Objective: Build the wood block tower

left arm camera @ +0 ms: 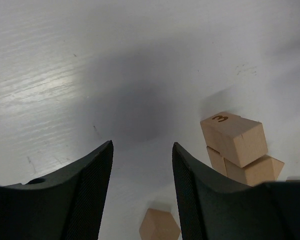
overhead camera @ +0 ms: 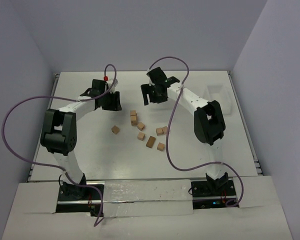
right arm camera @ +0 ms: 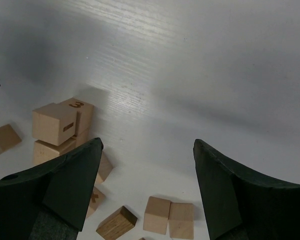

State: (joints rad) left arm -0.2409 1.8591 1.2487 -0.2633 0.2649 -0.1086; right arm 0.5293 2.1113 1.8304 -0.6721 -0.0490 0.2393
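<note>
A: Few stacked yet. Tower (overhead camera: 134, 120) barely begun, seemingly two high, just beyond the worktop's middle toward the far edge; loose wood blocks (overhead camera: 150, 142) strewn nearer. Risks?

B: Toppling it. Left gripper (left arm camera: 142, 146) hovering near, jaws partly apart, gripping nothing; any sideways drift enough to knock the top block (left arm camera: 233, 137), seemingly off-square on those beneath.

A: And the right gripper (right arm camera: 147, 145)?

B: Spread wide, empty too. Same stack off to its left. Clash likely if sent in together.

A: Anything from one view only?

B: Wrist views: a "3" inked on that top block. From above: only the overall scatter, plus the white bin (overhead camera: 221, 95) near the far right corner.
</note>
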